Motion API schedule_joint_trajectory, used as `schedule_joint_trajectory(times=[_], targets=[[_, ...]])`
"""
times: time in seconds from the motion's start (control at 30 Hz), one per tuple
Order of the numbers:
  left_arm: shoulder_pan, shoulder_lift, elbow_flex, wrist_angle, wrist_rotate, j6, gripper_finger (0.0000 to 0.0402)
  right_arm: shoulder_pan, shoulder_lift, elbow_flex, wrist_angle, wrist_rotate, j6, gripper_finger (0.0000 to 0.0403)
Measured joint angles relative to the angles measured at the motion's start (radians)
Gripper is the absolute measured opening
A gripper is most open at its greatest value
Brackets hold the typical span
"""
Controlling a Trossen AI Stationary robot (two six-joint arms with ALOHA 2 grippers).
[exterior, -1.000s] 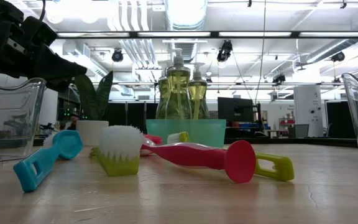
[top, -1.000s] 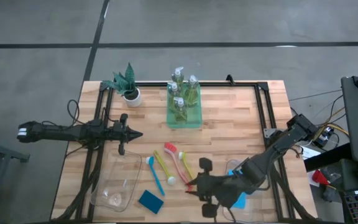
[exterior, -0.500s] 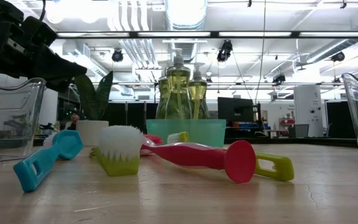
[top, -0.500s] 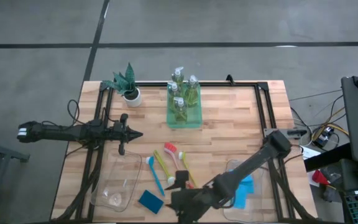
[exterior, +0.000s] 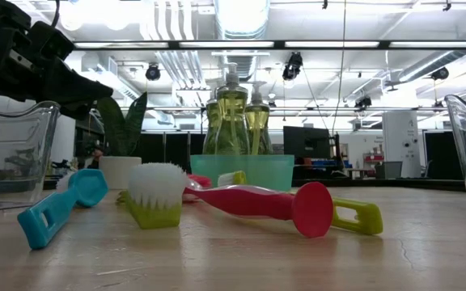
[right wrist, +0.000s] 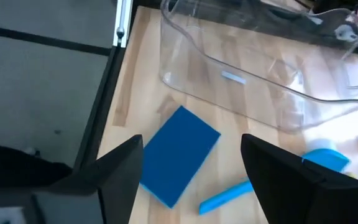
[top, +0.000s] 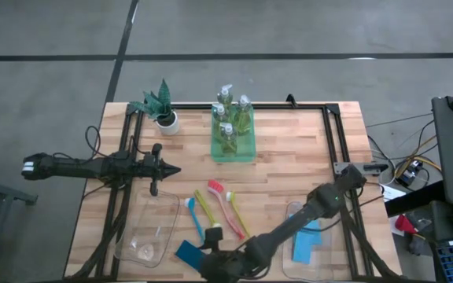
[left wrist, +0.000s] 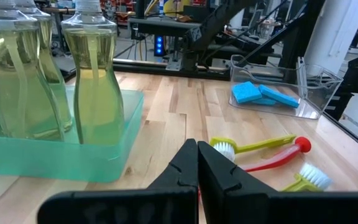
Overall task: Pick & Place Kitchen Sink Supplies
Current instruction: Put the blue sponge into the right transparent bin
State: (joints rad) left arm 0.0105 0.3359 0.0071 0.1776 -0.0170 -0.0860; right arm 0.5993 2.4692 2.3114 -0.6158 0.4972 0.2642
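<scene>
Right hand [top: 211,266] is hovering with fingers spread wide over the near edge of the surface [top: 289,149], empty. The dark blue sponge [right wrist: 180,154] is lying flat directly ahead of it, framed in the gap between the two fingers [right wrist: 120,168] in the right wrist view and not touching either. Its long axis is running diagonally across the line between the fingertips, so the coming closure looks to need a wrist turn or a grip across the short sides. Just beyond the sponge the clear bin [right wrist: 260,81] is standing apart from it; the blue brush [right wrist: 253,183] is lying just beside the sponge on the other side.

Left hand [top: 167,169] is waiting with fingers pressed together, empty, well away from that sponge, its tips pointing toward the middle of the surface. The right hand is plainly the nearer one.

Ahead of the left hand: the soap bottles [left wrist: 95,68] are standing upright in the green tray [left wrist: 55,158]; two light blue sponges [left wrist: 263,94] are already lying in the far clear bin [left wrist: 303,87]. Red brush [top: 228,203] and yellow brush [top: 205,211] are lying side by side between the hands.

No brand, label or legible writing is showing on any item.
</scene>
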Motion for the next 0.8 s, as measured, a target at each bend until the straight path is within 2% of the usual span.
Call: schedule_joint_trajectory(times=[0.1, 0.5, 0.8], targets=[[0.0, 0.0, 0.0, 0.0, 0.0, 0.0, 0.0, -0.001, 0.061, 0.047, 0.006, 0.0, -0.051, 0.0258], [0.0, 0.001, 0.0, 0.0, 0.0, 0.0, 0.0, -0.004, 0.154, 0.034, -0.014, -0.009, -0.234, 0.0234], [0.0, 0.002, 0.0, 0.001, 0.0, 0.0, 0.0, -0.008, 0.164, 0.035, -0.014, -0.009, -0.234, 0.0224]])
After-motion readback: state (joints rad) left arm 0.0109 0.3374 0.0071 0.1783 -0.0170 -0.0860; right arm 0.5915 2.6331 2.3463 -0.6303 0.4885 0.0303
